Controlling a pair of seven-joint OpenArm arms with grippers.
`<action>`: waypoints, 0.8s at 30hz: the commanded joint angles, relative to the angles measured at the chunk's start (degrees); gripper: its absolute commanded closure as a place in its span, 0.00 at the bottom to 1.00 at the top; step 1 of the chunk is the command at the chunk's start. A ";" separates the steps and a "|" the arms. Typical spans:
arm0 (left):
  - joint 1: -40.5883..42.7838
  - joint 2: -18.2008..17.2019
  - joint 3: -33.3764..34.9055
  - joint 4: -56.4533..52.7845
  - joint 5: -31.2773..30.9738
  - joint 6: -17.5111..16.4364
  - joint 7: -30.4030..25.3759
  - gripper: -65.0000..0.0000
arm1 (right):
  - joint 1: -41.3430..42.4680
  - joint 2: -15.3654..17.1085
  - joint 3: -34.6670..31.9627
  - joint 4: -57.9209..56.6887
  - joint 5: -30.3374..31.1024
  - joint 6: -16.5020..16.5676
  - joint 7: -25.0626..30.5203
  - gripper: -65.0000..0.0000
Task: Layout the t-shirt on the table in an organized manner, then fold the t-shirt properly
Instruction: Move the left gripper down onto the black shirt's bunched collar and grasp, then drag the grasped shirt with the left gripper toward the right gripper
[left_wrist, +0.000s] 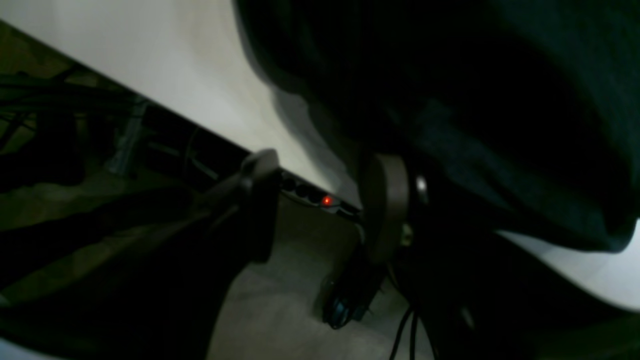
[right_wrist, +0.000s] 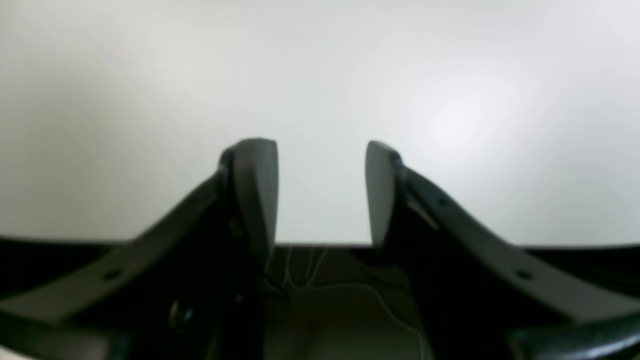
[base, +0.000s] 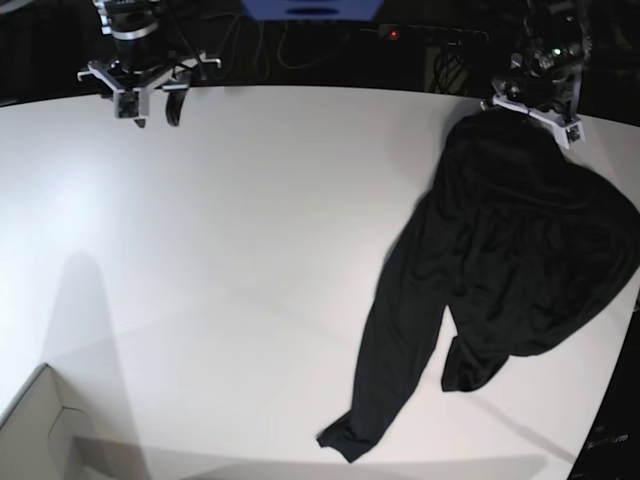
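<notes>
Left wrist view: blurred and dark; the shirt (left_wrist: 500, 125) is cut off by the top and right edges. Base view: the shirt top edge hides the left fingers (base: 500, 104); their spacing cannot be determined. The worktop (base: 250, 250) is cut off at the left and bottom.

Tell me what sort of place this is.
Probably a robotics lab or test bench, not a home. Two robot arms sit at the far edge of a large bare white table, a black t-shirt lies crumpled on it, and cables and a power strip with a red light run behind.
</notes>
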 joint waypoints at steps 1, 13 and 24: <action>0.24 0.02 0.20 0.71 -1.98 -0.69 -0.52 0.58 | -0.48 0.10 0.16 0.89 0.01 0.17 1.24 0.56; 5.25 0.02 3.10 0.71 -9.28 -0.69 -8.79 0.58 | -1.97 0.18 -5.20 0.98 0.01 0.17 1.59 0.56; 11.93 -0.07 2.84 9.15 -9.37 -0.78 -13.45 0.58 | -0.65 0.45 -18.48 1.15 -0.08 0.17 1.33 0.56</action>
